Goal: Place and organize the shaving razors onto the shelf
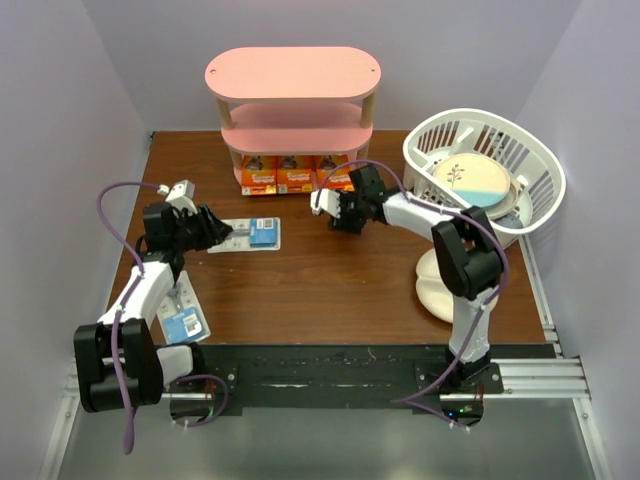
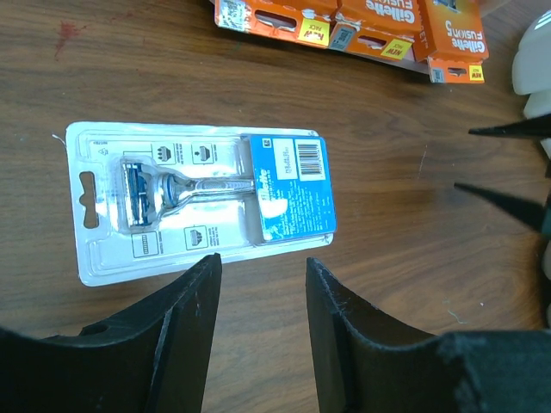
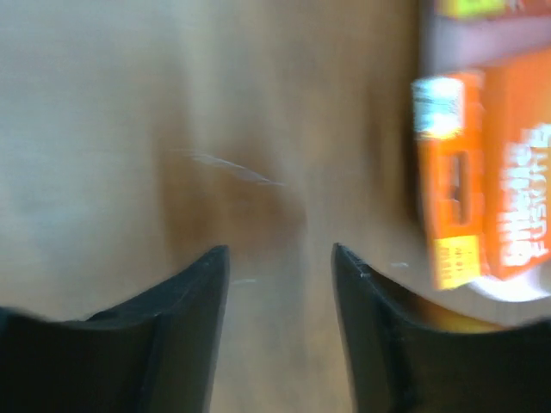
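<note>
The left end effector [image 2: 263, 262], half open and empty, sits just short of a blister-card razor [image 2: 202, 202] lying flat toward the left side of the counter [image 1: 330, 280]. A second card [image 1: 183, 322] lies at the front-left corner. The right end effector [image 3: 280, 254], jaws apart and empty, is just in front of three orange razor packs [image 1: 295, 175] in the bottom of the shelf [image 1: 292, 72] at the rear edge.

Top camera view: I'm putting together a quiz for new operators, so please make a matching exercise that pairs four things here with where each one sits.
Things:
1. orange razor packs
2. far blister-card razor
3. near blister-card razor
4. painted plate

Places:
A. inside the white basket
B. by the near-left edge of the table
C. at the foot of the pink shelf
D. just ahead of the open left gripper

Pairs: 1-C, 2-D, 3-B, 4-A
</note>
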You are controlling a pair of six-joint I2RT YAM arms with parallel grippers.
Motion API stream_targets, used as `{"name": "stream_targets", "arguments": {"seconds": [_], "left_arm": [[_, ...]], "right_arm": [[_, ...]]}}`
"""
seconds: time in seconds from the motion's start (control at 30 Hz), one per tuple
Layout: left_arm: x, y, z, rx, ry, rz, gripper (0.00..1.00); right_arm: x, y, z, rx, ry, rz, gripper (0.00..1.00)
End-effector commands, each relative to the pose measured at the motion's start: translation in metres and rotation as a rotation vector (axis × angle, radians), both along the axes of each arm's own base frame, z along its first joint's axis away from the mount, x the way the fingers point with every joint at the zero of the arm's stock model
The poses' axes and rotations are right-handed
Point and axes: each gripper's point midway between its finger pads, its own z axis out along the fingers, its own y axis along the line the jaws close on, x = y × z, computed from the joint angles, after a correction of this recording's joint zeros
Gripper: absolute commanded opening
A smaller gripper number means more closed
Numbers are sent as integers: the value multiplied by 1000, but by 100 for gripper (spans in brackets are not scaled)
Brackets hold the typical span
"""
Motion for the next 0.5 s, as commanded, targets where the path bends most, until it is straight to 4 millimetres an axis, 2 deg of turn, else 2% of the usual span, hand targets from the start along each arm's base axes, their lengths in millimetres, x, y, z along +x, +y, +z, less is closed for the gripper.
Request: {"name": "stream_targets", "arguments": {"seconds": [0.0,0.07,0.1,0.13,0.17,0.23,0.33,0.47], "left_arm": [[7,3,14,-14,-60,17,49],[5,2,11,-18,-47,19,49],[3,1,10,-22,-40,13,50],[4,-1,12,-22,-48,0,50],[4,-2,14,-24,-51,-15,51],[1,-8,11,-32,-44,-42,52],[-5,-32,3,-41,-56,-115,53],[-8,-80,11,-38,-129,-280,53]], "right_arm": [[-7,41,50,143,-246,91,72],[-5,51,54,155,-350,90,99],[-3,54,54,144,-390,93,99],[0,57,46,127,-405,90,99],[7,61,54,133,-444,56,99],[12,65,53,152,-416,15,99],[21,68,68,219,-370,-97,99],[18,74,81,301,-296,-187,99]]}}
